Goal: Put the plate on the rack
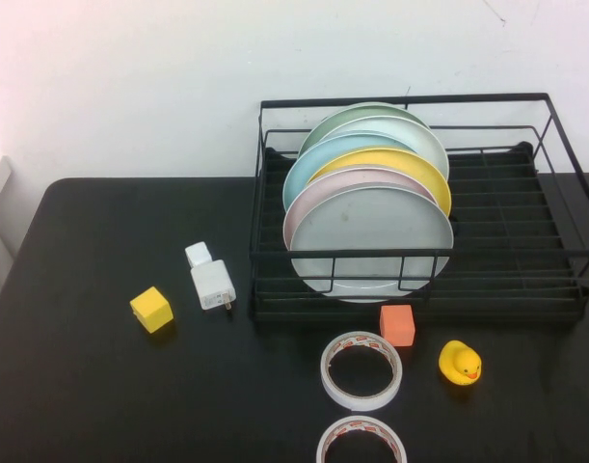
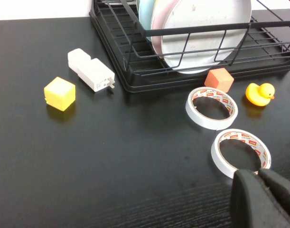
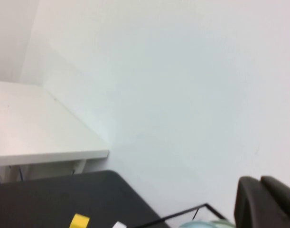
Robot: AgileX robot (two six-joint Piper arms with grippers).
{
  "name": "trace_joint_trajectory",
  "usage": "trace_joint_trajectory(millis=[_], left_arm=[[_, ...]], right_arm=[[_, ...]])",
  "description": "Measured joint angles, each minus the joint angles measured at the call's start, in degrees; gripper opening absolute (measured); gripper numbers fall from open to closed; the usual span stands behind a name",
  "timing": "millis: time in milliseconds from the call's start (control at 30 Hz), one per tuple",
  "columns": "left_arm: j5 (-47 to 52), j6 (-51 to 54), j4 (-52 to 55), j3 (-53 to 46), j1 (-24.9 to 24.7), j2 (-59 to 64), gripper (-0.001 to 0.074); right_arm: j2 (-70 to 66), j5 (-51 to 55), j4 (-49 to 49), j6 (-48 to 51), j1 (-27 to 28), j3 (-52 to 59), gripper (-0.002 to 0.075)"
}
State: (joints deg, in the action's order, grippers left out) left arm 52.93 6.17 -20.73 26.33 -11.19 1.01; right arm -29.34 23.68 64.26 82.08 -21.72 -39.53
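The pale grey plate (image 1: pixel 371 241) stands upright at the front of a row of plates in the black wire rack (image 1: pixel 525 280) at the back of the table. It also shows in the left wrist view (image 2: pixel 206 28), behind the rack's front bars (image 2: pixel 135 80). Neither arm shows in the high view. My left gripper (image 2: pixel 258 178) is shut and empty, raised, with a tape roll beyond it. My right gripper (image 3: pixel 261 183) is shut and empty, raised and facing the wall, with a corner of the rack (image 3: pixel 182 214) below it.
Pink (image 1: pixel 304 207), yellow (image 1: pixel 410 164), light blue (image 1: pixel 308 164), white and green plates stand behind the grey one. In front of the rack lie two tape rolls (image 1: pixel 361 369) (image 1: pixel 361 442), an orange cube (image 1: pixel 397 325), a rubber duck (image 1: pixel 460 363), a white charger (image 1: pixel 211 282) and a yellow cube (image 1: pixel 151 309).
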Motion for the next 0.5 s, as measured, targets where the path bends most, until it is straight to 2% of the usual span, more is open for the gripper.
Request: trace_joint_trajectory(millis=[367, 500], left_arm=[[0.0, 0.0, -0.1, 0.0, 0.0, 0.0, -0.0001], [0.0, 0.0, -0.1, 0.0, 0.0, 0.0, -0.0001]], right_arm=[[0.0, -0.7, 0.2, 0.1, 0.0, 5.2, -0.0002], [0.5, -6.0, 0.4, 0.1, 0.0, 9.8, -0.0002]])
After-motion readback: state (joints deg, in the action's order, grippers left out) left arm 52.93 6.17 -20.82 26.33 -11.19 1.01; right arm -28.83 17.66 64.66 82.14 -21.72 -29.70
